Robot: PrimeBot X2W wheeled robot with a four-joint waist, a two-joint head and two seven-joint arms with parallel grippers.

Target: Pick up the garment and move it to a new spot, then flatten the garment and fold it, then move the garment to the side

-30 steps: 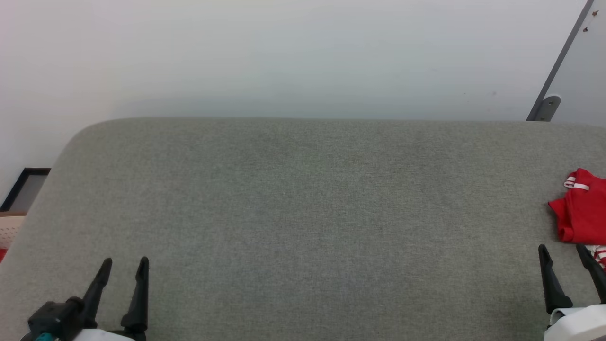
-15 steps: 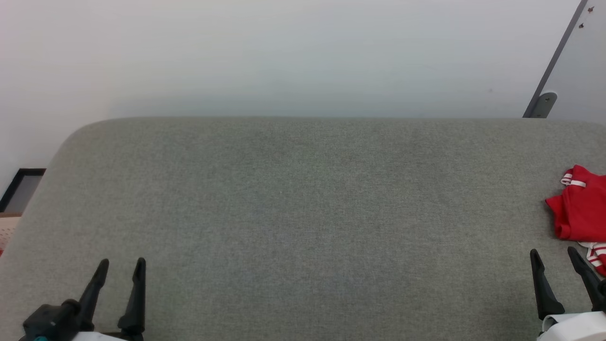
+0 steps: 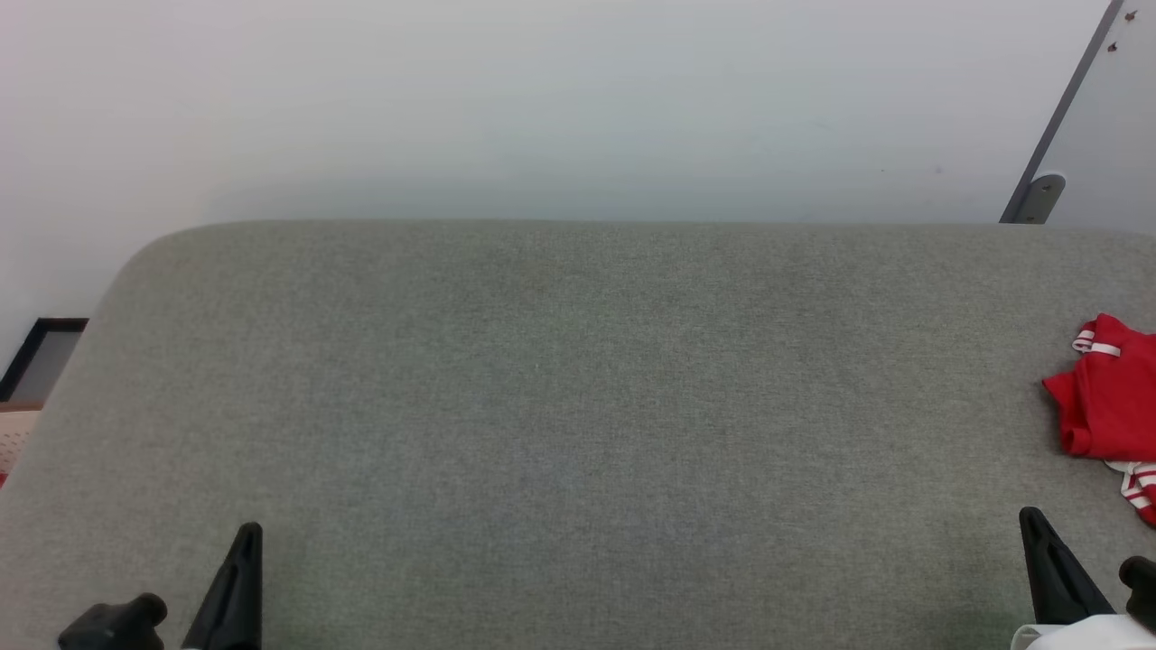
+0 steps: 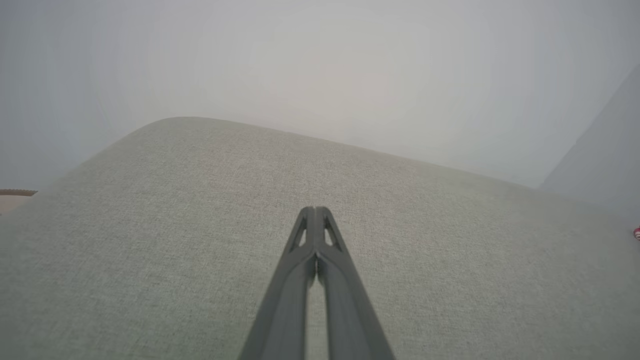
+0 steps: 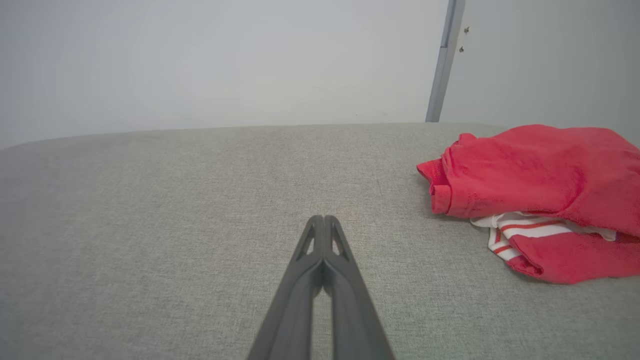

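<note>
The garment (image 3: 1106,397) is a folded red bundle with white, red-striped trim, lying at the far right of the grey fabric surface (image 3: 578,388). In the right wrist view the garment (image 5: 540,175) sits ahead and to the right of my right gripper (image 5: 324,218), well apart from it. That gripper's two dark fingers are pressed together with nothing between them. It is low at the right in the head view, where the right gripper (image 3: 1031,519) sits below the bundle. My left gripper (image 3: 248,534) is at the lower left, far from the garment. The left gripper (image 4: 315,210) is shut and empty over bare fabric.
The grey surface ends in a rounded corner (image 3: 144,257) at the far left and meets a pale wall (image 3: 542,108) behind. A grey metal strip (image 3: 1052,144) slants down the wall at the upper right. A dark-framed object (image 3: 41,357) stands beyond the left edge.
Both grippers have gone from open to shut, with nothing in them. Both sit lower in the head view than before. The garment has not moved on the surface.
</note>
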